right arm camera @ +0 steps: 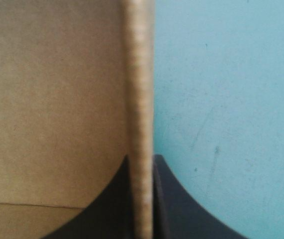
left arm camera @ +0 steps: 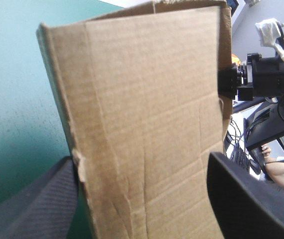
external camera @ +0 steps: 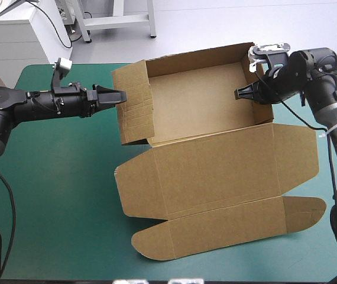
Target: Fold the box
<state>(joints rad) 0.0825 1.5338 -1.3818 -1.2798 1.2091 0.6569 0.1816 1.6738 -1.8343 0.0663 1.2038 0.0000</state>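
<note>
Box (external camera: 204, 100) stands half-formed between your end effectors: right end effector (external camera: 239, 93) pinched tight onto it, left end effector (external camera: 120, 96) spread wide astride the side flap (external camera: 134, 109), gripping nothing. Tug rightward and that loose flap may spring outward.

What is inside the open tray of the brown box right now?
Only bare floor shows inside the brown cardboard box; the right black two-fingered tool pinches its right wall. Any floor beneath the raised left flap is hidden.
</note>
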